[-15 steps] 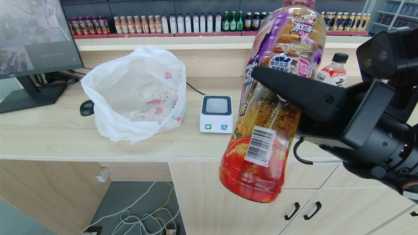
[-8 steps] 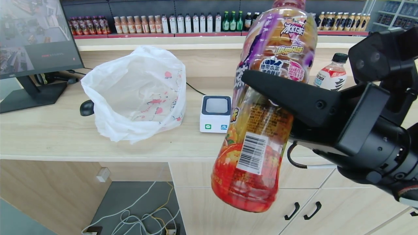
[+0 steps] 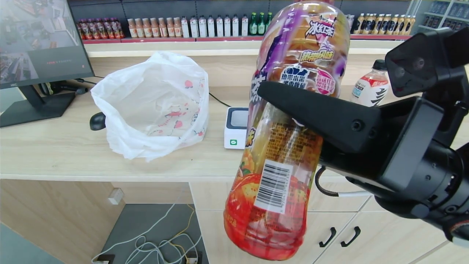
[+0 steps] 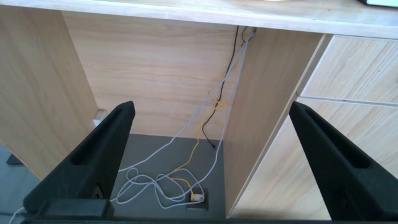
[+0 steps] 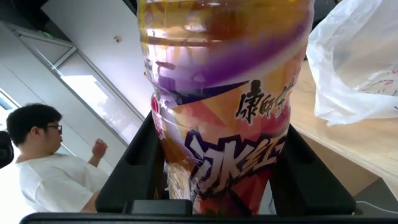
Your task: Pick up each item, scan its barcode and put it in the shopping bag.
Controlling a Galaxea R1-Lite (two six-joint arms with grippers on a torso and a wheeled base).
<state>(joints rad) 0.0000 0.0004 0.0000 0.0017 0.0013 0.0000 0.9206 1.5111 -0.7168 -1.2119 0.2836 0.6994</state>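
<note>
Between the right gripper's (image 5: pixel 221 134) clamping fingers sits a large clear plastic red-orange drink bottle (image 3: pixel 293 55); head view shows its barcode (image 3: pixel 273 185) below them, while the left gripper's (image 4: pixel 211 111) fingers gape wide.

The left gripper (image 4: pixel 211 107) hangs higher than the counter (image 4: pixel 155 7) edge, jaws spread wide. Under the counter, tangled cables (image 4: pixel 163 186) lie on the grey floor (image 4: pixel 149 158), beside wooden cabinet fronts (image 4: pixel 364 68).
</note>
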